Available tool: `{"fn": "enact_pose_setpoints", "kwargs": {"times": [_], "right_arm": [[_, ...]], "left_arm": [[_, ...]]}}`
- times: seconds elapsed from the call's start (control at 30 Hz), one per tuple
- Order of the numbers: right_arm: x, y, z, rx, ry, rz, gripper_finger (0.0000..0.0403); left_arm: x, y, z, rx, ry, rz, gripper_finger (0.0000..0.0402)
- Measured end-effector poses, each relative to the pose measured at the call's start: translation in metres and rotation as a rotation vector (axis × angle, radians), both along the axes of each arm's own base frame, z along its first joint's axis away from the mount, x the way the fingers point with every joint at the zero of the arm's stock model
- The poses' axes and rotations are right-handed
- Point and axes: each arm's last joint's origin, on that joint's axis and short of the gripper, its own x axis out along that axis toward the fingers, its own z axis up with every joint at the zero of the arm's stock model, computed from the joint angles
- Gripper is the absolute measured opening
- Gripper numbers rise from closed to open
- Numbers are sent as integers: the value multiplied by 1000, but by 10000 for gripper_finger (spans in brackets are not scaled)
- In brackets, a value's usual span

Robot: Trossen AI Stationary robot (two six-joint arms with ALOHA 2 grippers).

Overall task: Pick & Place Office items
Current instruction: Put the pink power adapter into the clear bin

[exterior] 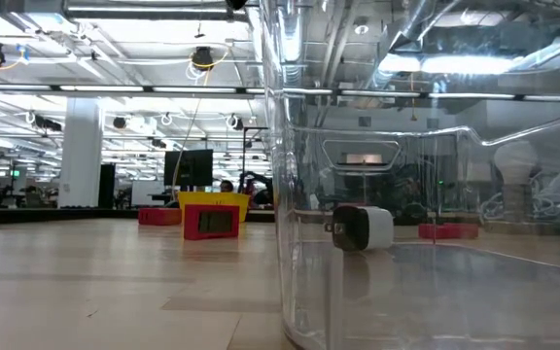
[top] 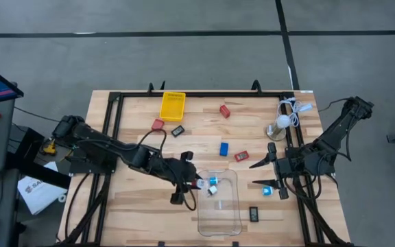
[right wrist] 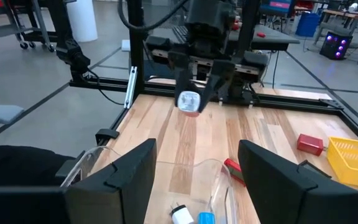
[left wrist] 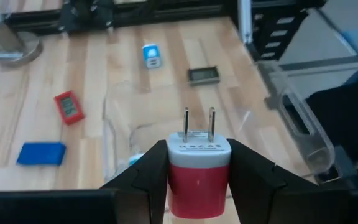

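Fingers of the left gripper [left wrist: 197, 186] are clamped on a red-and-white plug adapter [left wrist: 198, 177], prongs pointing out, held over the left rim of the clear plastic bin [top: 233, 221]. Inside the bin sit a white-and-cyan adapter [top: 213, 181] and a white one [top: 211, 191]. Right gripper [top: 260, 173] hangs partly open by the bin's right side, holding nothing. Farther out, bare wood around a blue block [top: 223, 148].

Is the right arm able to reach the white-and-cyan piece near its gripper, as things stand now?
Probably yes. The right gripper is open and empty, and the white-and-cyan piece lies on bare table beside its fingers, with nothing between them.
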Motion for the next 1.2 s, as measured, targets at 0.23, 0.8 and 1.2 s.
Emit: {"fn": "enact_pose_setpoints", "kwargs": {"times": [0.23,0.8,1.2], "right_arm": [[0,-1,0,-3,-2,-15,221],[0,-1,-2,-26,11,-13,221],[-1,-1,-3,-25,19,-14,221]], "left_arm": [[25,7,-6,-14,79,-29,125],[94,-7,-66,25,298,-121,125],[102,-13,-100,0,378,-83,125]]}}
